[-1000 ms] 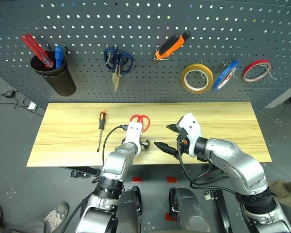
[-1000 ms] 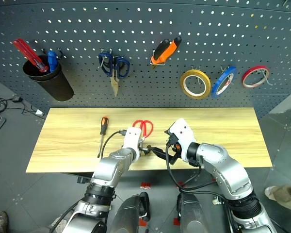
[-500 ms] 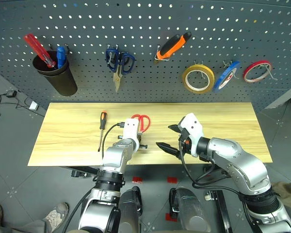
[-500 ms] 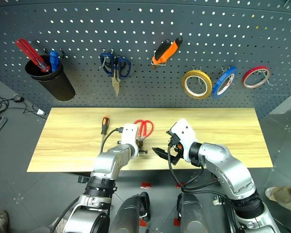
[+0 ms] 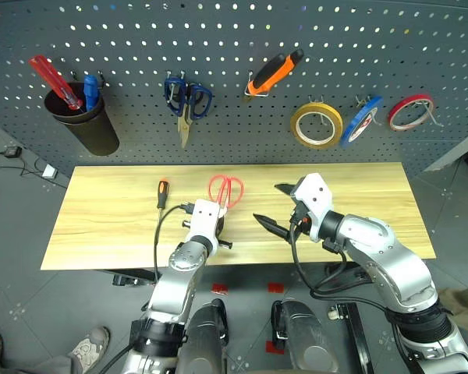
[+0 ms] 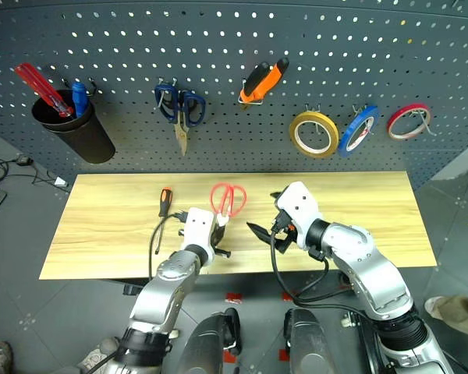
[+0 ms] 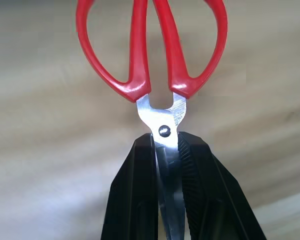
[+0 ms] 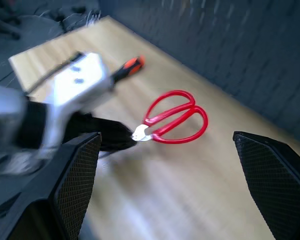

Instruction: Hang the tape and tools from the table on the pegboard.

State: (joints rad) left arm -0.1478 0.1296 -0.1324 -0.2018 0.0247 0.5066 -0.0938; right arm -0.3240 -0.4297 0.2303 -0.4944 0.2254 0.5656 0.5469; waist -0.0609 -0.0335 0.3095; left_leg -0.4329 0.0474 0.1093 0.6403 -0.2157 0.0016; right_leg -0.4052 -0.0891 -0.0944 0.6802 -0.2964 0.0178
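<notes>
One tool off the table (image 5: pixel 101 226) now: left gripper (image 7: pixel 167 165) has clamped the red-handled scissors (image 5: pixel 225 189) by the blades and lifted them | right gripper (image 5: pixel 279 207) gapes wide alongside | pegboard (image 5: pixel 234 70) next, screwdriver (image 5: pixel 161 204) waiting

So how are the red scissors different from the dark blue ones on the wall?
The red-handled scissors are clamped by the blades between the left gripper's black fingers, handles pointing toward the dark grey pegboard; the dark-blue-handled scissors hang from a hook with blades pointing down. The red pair sits over the light wooden table, the blue pair up on the pegboard. Both have looped handles and metal blades.
</notes>
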